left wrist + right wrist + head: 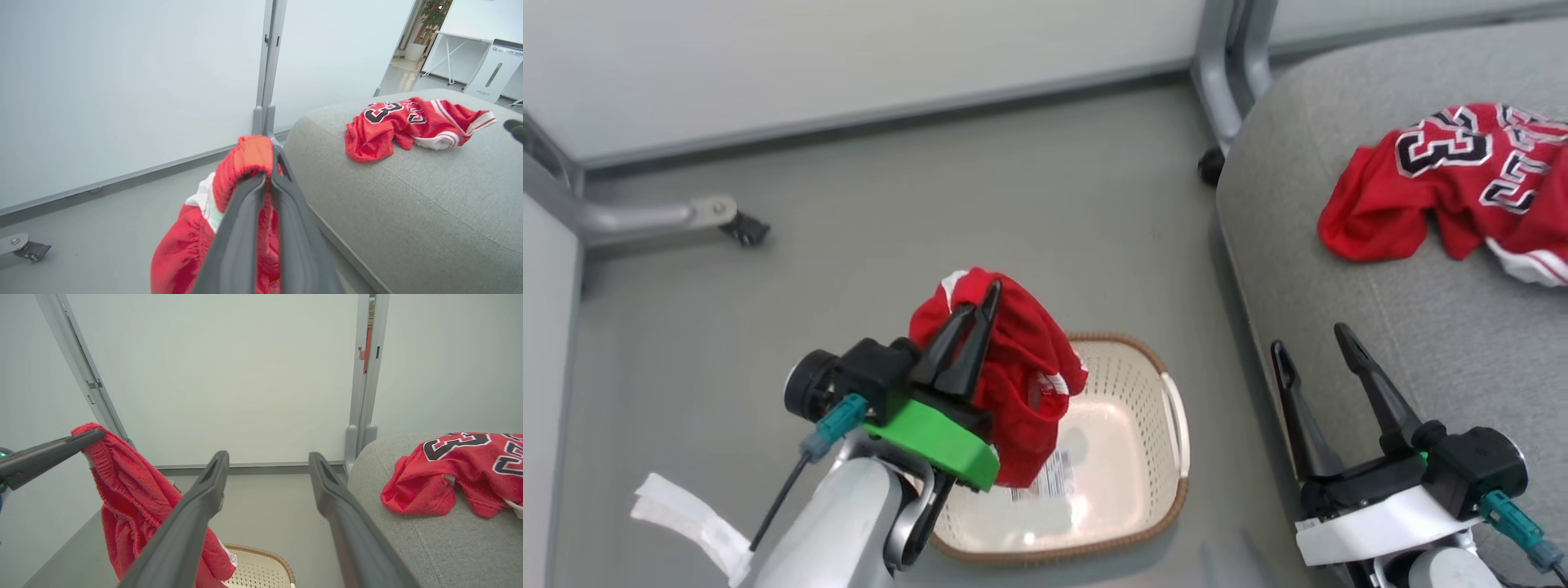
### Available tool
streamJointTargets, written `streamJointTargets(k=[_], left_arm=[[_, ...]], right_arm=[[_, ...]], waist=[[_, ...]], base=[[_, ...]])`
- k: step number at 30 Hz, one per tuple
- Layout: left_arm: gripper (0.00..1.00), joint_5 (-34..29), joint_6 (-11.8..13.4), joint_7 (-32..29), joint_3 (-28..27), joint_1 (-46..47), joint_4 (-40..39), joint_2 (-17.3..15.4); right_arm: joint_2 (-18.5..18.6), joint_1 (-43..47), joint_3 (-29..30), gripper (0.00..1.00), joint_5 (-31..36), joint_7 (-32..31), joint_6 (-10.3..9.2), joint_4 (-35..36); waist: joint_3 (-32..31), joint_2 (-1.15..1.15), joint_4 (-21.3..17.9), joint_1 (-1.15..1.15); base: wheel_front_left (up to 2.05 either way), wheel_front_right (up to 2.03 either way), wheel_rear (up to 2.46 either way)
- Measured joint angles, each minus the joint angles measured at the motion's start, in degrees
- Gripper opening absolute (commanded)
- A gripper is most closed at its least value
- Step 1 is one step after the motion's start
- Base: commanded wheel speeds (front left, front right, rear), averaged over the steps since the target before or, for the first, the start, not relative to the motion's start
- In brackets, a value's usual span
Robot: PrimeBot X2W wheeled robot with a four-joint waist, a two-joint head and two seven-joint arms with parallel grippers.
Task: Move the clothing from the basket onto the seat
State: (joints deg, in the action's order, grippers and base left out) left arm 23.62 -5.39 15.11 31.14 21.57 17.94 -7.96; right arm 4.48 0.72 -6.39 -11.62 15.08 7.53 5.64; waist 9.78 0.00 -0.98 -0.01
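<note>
Big grey seat (1380,327) has the 23 jersey (1445,180) crumpled on top. The basket (1168,457) sits on the floor (931,204) just beside it, and the head view catches its label (1045,474). The left gripper (982,298) is pinched tight on the red striped piece (1021,359), which dangles over the basket. The right gripper (1310,338) is spread wide and holds nothing, at the seat's edge.

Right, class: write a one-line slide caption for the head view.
Left gripper holds the red garment above the basket; jersey lies on the seat, right gripper open.
</note>
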Motion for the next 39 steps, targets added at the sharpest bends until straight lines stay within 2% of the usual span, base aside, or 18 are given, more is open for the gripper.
streamJointTargets(k=[5, 14, 22, 28, 33, 39], left_arm=[[0.0, -1.2, -0.6, 0.0, -3.1, -1.7, -5.3, 0.8], [0.0, -3.3, -1.4, 0.0, -2.5, -2.3, -10.0, 1.5], [0.0, -4.1, -1.8, -0.1, 4.5, -2.1, -11.2, 1.6], [0.0, -3.2, -1.9, -1.5, 11.0, -0.8, -13.2, 2.2], [0.0, -1.7, -2.0, -2.4, 16.7, 1.1, -15.7, 2.7], [0.0, -0.2, -2.0, -3.0, 19.8, 2.9, -17.9, 2.8]], right_arm=[[-0.1, 1.4, -0.6, 1.0, -0.3, 0.0, 0.0, -0.6], [0.4, 2.3, -4.2, 1.0, -2.3, 0.0, 0.0, -0.7], [2.9, 1.4, -12.3, 1.0, -4.1, 0.0, 0.0, 0.9], [4.2, -0.7, -15.3, 1.0, -2.9, 0.0, 0.0, 1.6], [5.4, -1.4, -16.8, 1.0, -2.1, 0.0, 0.0, -1.0], [5.3, -0.4, -16.3, 1.0, -2.4, 0.0, -0.01, -6.8]], waist=[[-6.0, 0.0, -0.6, 0.0], [-12.6, 0.0, -1.9, 0.0], [-14.6, 0.0, -2.7, 0.0], [-14.4, 0.0, -2.7, 0.0], [-13.7, 0.0, -2.6, 0.0], [-13.1, 0.0, -2.2, 0.0]], base=[[0.0, 0.0, 0.0], [0.0, 0.0, 0.0], [0.0, 0.0, 0.0], [0.0, 0.0, 0.0], [0.0, 0.0, 0.0], [0.0, 0.0, 0.0]])
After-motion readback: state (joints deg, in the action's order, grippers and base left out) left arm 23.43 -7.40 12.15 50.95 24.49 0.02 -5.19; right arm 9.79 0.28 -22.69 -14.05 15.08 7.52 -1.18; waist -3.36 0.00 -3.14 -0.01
